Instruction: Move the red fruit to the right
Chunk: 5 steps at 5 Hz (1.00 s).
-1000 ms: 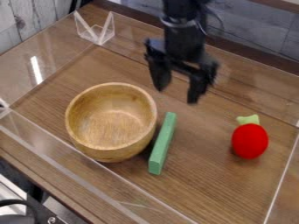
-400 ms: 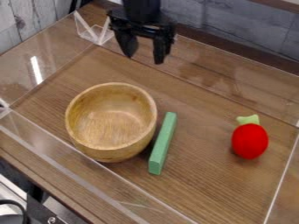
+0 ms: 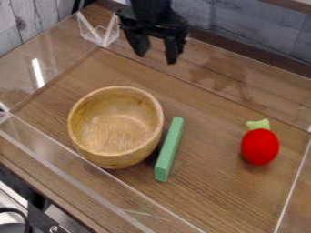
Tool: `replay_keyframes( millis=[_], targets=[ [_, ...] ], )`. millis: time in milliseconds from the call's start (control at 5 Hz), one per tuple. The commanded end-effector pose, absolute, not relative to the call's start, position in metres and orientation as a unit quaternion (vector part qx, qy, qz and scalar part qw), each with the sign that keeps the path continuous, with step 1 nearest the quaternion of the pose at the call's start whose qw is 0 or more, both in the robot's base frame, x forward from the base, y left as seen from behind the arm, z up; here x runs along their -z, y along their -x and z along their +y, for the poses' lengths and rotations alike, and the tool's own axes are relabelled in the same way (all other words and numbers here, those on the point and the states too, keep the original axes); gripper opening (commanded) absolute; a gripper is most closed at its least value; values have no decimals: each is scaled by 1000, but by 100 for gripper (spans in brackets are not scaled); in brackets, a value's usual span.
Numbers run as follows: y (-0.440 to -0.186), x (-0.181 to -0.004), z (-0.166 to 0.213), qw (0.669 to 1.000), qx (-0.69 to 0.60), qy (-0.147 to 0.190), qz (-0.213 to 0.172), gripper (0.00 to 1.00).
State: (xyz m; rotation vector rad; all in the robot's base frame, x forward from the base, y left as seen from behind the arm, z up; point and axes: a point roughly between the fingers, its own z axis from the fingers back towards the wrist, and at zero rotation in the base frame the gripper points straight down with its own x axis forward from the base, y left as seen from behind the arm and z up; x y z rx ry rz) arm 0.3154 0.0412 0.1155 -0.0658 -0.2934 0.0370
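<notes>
Camera view, contents by size.

Counter (image 3: 225, 205): brown wood, carrying the items below.

Bowl (image 3: 80, 125): tan, round, open-topped; towards the counter's left edge. Nothing seen inside it.

Tool (image 3: 155, 50): dark, blurred, over the far part of the counter, well apart from the fruit. Its two fingers stand apart, with nothing held between them.

Strip (image 3: 170, 150): green, long and narrow, lying just beside the bowl on its right, one end pointing to the near edge.

Wire-like piece (image 3: 98, 29): pale, thin-lined, towards the far left corner; exact kind cannot be told.

Red fruit (image 3: 259, 147): bright, fuzzy, roundish; on the counter near its right edge, well apart from the strip. Handling, by judgement: light, probably a soft plush toy, not fragile; the glossy skin may slip and the round body may roll if nudged. Best hold: across the widest part of the body, from above, fingers low on both flanks, with modest pressure. Room to the right looks limited, so a short shift would suit.

Leafy stem (image 3: 257, 125): green, small, on the fruit's far side; probably softer, a poor place to grip.
</notes>
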Motion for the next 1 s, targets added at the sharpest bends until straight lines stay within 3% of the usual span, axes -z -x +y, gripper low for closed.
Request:
replay_keyframes(
  millis=[0, 600, 800],
  targets=[
    [-316, -132, 41, 981, 5, 19, -193, 100],
    [-331, -142, 50, 975, 61, 15, -214, 100],
    [-325, -146, 43, 977, 52, 13, -206, 100]
  ],
)
